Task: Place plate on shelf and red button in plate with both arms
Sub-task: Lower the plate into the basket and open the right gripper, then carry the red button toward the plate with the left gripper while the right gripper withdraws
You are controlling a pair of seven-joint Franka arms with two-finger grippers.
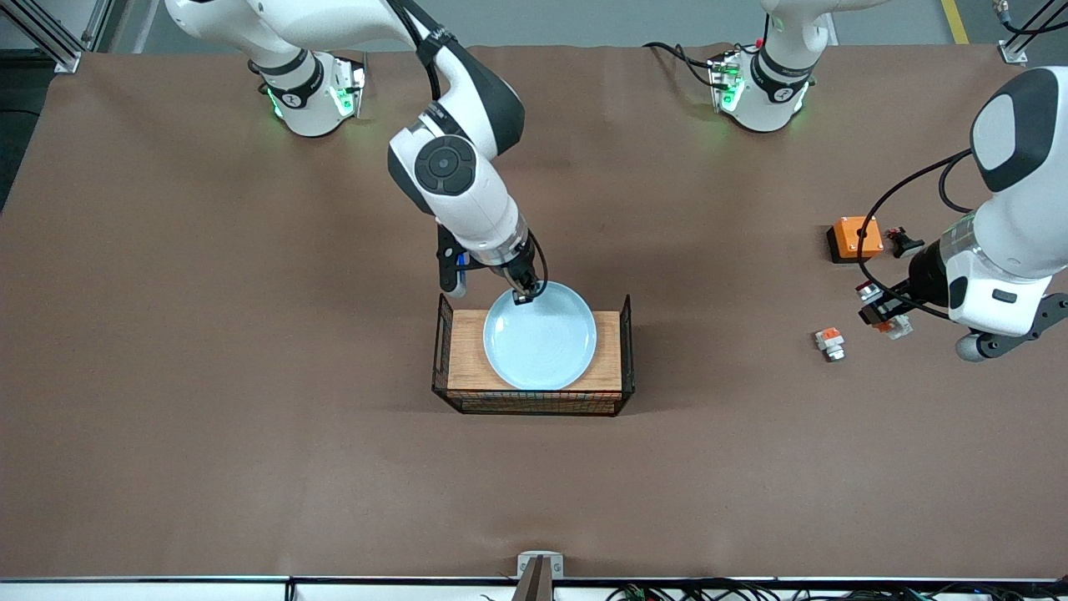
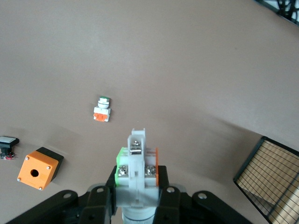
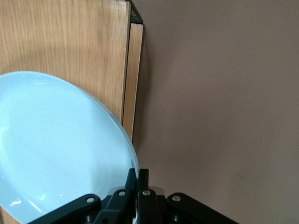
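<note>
Pale-blue plate (image 1: 541, 335) sits on the wooden tray (image 1: 467, 351), its rim pinched by the right tool (image 1: 526, 295). Left tool (image 1: 883, 310) clamps the red button (image 2: 138, 175) over the brown surface (image 1: 250, 417); the right tool releasing carelessly could tip the plate off the tray.

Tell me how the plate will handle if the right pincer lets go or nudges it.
The plate looks rigid and glossy, so it probably slides easily on the wooden tray. The right pincer pinches only its thin rim, so it may tilt. Likely breakable if dropped.
</note>
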